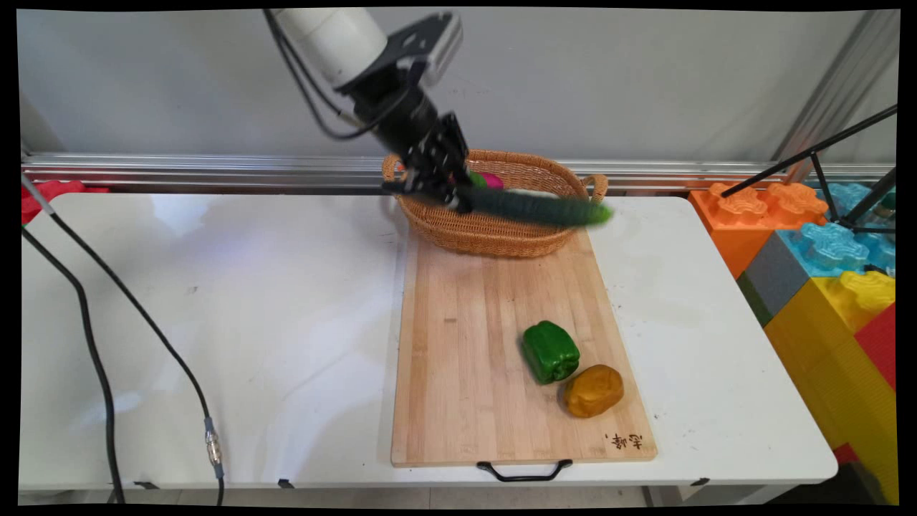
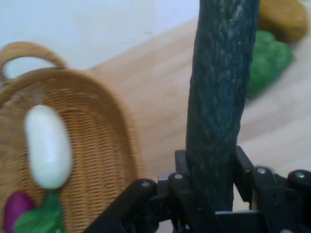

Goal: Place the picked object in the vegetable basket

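Gripper: the black gripper (image 1: 433, 188) hangs in the upper middle of the main view, over the left rim of the basket (image 1: 494, 240).
Fingers: the two fingers (image 2: 245, 167) are pinching one end of a long dark green cucumber (image 1: 537, 206); in the hand view the cucumber (image 2: 221, 97) rises straight up between them, gripped on both sides.
Cucumber: held in the air, lying nearly level across the basket's opening, its free end reaching past the right rim toward the right of the frame. It touches neither basket nor board, as far as can be told.
Basket: woven wicker with two handles, standing at the far end of the cutting board (image 1: 466, 358), upper middle of the main view. Inside, the hand view shows a white oval vegetable (image 2: 47, 145), a purple piece (image 2: 17, 208) and some green leaf beside it at the lower left.
Cutting board: pale wood, lying on the white desk (image 1: 215, 322), with a black handle at its near edge.
On the board: a green pepper (image 1: 549, 351) and a yellow-brown potato-like piece (image 1: 593, 390), touching or nearly so, lower right of the board, well apart from the basket.
State of things: cucumber lifted and over the basket; pepper and brown piece lie untouched on the board.
Surroundings: coloured building blocks (image 1: 824, 272) at the right edge.
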You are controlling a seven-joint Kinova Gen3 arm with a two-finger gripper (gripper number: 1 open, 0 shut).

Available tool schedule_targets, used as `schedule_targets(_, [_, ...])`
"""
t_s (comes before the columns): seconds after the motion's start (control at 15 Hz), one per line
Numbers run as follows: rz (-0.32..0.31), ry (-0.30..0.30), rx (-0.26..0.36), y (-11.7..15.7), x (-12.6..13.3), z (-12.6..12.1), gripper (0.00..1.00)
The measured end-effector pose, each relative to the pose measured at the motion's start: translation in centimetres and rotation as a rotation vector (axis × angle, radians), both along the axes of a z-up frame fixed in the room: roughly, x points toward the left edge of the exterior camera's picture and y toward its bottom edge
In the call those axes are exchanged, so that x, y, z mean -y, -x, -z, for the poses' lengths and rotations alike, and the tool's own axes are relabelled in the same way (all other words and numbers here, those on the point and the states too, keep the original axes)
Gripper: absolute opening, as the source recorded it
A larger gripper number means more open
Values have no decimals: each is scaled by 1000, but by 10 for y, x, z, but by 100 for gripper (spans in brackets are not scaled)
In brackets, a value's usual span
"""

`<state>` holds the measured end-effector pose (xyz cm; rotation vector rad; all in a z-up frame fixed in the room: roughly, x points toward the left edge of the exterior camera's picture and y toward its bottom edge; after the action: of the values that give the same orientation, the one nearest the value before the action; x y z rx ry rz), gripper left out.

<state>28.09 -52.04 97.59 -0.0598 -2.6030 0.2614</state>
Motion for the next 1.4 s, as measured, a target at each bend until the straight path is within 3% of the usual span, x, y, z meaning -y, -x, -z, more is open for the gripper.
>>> schedule_targets(0.27, [-162, -2, -69, -9, 32, -4, 0])
schedule_targets(0.67, [-421, -34, -195, -16, 88, 15, 0])
schedule_targets(0.93, [-615, -60, -248, -23, 129, 50, 0])
schedule_targets(1.4, [-794, -116, -276, -26, 163, 105, 0])
